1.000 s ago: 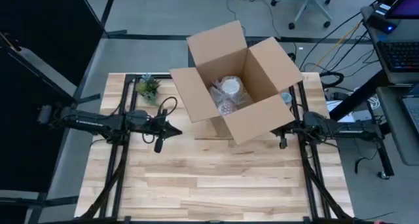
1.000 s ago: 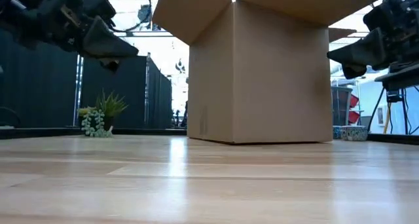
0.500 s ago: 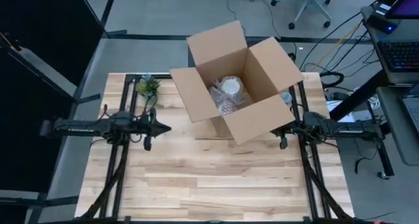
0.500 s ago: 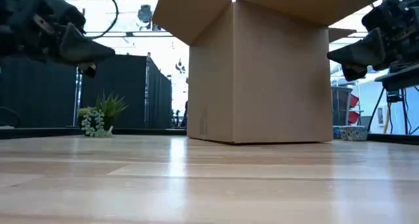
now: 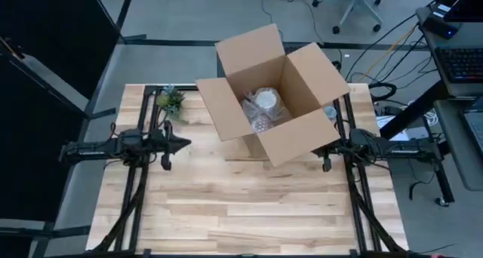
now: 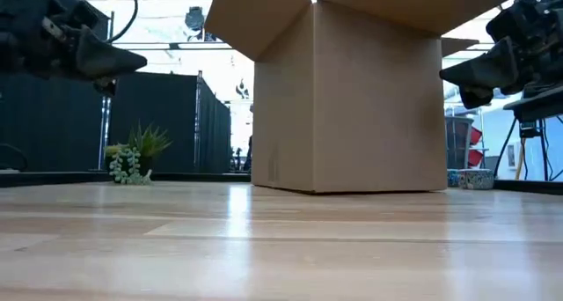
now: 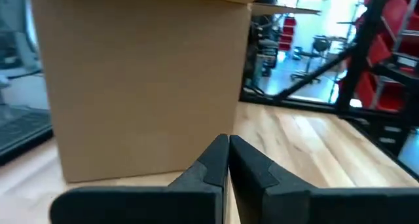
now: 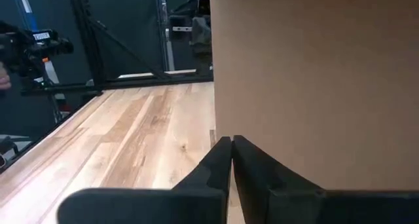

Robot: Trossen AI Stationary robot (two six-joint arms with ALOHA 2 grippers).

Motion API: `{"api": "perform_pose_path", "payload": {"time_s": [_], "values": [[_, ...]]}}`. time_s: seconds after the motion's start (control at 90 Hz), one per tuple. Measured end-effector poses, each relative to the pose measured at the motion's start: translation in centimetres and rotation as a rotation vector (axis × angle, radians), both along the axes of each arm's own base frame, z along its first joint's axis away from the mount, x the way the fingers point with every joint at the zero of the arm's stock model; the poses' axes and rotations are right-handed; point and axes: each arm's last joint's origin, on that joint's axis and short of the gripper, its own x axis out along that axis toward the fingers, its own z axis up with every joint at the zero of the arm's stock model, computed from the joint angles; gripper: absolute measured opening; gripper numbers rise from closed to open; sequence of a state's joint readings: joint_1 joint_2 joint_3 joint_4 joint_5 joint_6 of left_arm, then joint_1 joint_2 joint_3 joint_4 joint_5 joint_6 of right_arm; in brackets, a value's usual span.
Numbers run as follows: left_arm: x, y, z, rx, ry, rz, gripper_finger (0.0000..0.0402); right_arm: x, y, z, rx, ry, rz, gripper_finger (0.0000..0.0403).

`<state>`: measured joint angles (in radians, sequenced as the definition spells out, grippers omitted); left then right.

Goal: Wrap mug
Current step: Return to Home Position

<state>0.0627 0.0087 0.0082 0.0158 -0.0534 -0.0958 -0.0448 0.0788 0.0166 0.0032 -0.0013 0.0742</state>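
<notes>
The mug [image 5: 264, 101], wrapped in clear bubble wrap [image 5: 260, 121], sits inside the open cardboard box [image 5: 298, 137] at the table's far middle. My left gripper [image 5: 187, 143] hovers shut above the table's left side, pointing at the box [image 7: 144, 86]. My right gripper [image 5: 315, 149] hovers shut at the box's right side [image 8: 314, 86], holding nothing. In the low view the box [image 6: 352, 99] hides the mug.
A small potted plant [image 5: 170, 101] stands at the table's far left, near my left arm. The box's flaps [image 5: 249, 47] stand open. A small patterned bowl [image 6: 476, 179] sits behind the box on the right. Bare wood stretches across the near half of the table [image 5: 249, 213].
My left gripper has drawn back toward the table's left edge, away from the box, staying shut. The right arm, the box and the mug have kept still.
</notes>
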Motion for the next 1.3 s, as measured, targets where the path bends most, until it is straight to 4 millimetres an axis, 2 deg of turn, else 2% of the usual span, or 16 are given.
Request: {"api": "perform_pose_path", "payload": {"time_s": [1.3], "values": [[0.08, 0.04, -0.12, -0.028, 0.011, 0.009, 0.0, 0.0, 0.0, 0.0, 0.0, 0.0, 0.0, 0.0002]]}}
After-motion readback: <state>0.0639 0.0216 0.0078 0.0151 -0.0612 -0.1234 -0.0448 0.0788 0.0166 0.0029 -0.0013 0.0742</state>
